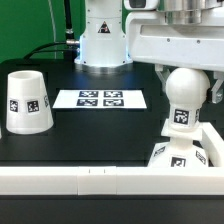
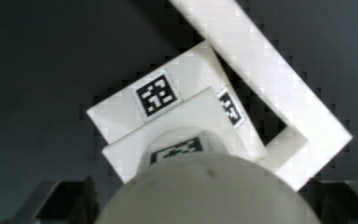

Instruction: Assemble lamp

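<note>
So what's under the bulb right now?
The base sits directly below the bulb, tags facing the camera. In the wrist view the bulb covers part of the base, so the socket and any contact are hidden.

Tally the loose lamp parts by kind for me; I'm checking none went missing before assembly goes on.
Shade: 1
Bulb: 1, in the gripper
Base: 1
Total: 3 lamp parts, all white with black-and-white tags. The marker board is not counted.
</note>
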Controlling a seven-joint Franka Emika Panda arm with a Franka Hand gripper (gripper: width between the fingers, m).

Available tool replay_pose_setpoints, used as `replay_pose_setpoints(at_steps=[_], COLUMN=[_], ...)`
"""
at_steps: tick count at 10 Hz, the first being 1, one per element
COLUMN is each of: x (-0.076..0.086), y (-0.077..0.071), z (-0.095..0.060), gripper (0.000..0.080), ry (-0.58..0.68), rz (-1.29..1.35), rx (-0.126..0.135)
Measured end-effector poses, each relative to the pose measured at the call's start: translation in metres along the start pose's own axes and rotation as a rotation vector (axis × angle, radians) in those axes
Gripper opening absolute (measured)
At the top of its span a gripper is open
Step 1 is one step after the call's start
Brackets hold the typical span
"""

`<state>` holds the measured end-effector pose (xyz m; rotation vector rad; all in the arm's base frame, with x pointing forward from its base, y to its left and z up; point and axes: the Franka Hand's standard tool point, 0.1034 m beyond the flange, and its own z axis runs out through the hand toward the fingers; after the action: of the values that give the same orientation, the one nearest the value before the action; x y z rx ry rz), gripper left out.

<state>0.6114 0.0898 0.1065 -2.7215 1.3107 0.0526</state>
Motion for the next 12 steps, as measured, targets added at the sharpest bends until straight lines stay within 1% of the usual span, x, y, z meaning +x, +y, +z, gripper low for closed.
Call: replay_pose_setpoints(at_steps=[1, 3, 4, 5, 6, 7, 8, 9, 10, 12], x=[0.002, 0.002, 0.001, -0.002, -0.006, -0.01, -0.013, -0.016, -0.018, -0.019], y=[0.001, 0.001, 0.001, 0.002, 0.0, -0.001, 0.003, 0.01, 0.018, 0.016], z=[0.0, 0.0, 0.0, -0.001, -0.003, -0.003, -0.002, -0.003, -0.003, -0.001], gripper=[0.0574, 0.0574, 0.0574, 0.0668, 0.0668, 0.0695, 0.0698, 0.0698, 0.0699, 0.0699], ry=[-0.013, -0.015, -0.016, -0.028, -0.037, -0.036, -0.034, -0.041, -0.047, -0.048], rz=[0.096, 0.091, 0.039, -0.033, -0.136, -0.256, -0.356, -0.443, -0.495, -0.493], rx=[0.009, 0.011, 0.009, -0.008, -0.014, -0.008, -0.004, -0.007, -0.012, -0.012])
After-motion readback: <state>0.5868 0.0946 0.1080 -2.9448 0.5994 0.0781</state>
